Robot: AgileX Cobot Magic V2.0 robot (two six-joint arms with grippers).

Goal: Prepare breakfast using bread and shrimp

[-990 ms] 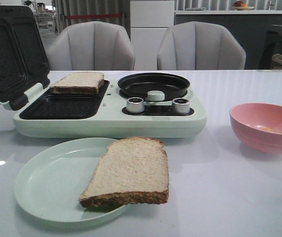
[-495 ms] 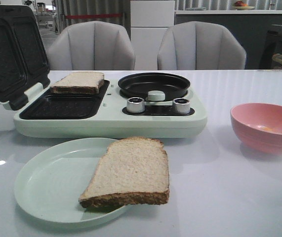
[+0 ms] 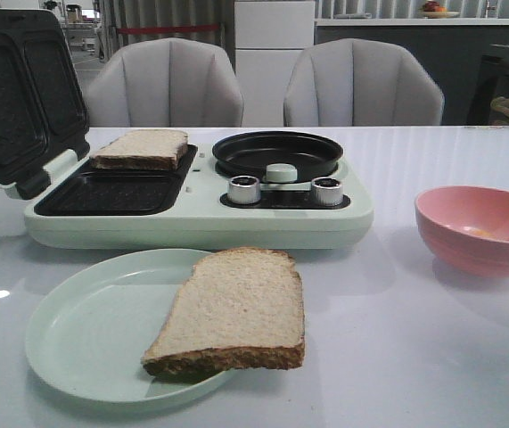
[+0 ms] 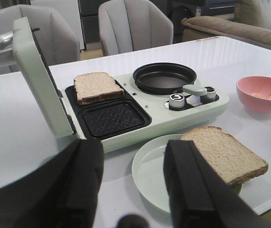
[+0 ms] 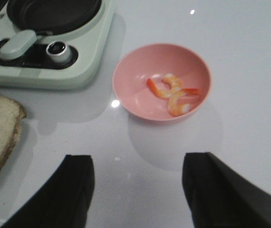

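Neither gripper shows in the front view, where I see one bread slice seated in the rear grill tray of the pale green breakfast maker at about ten o'clock, and a second slice lying half on the green plate near six o'clock, its right edge overhanging the rim onto the worktop; the pink bowl sits at three o'clock. From the left wrist view, my left gripper is about half open with nothing between its fingers, hanging above the plate's near edge. From the right wrist view, my right gripper is wide apart and empty, hanging near the bowl, where the shrimp lie curled together on the bottom. I judge the risks to be the overhanging slice tipping off the plate if I nudge it, and slippery, tangled shrimp squirting from a pinch. Compared with a second ago, the front view shows nothing moved.
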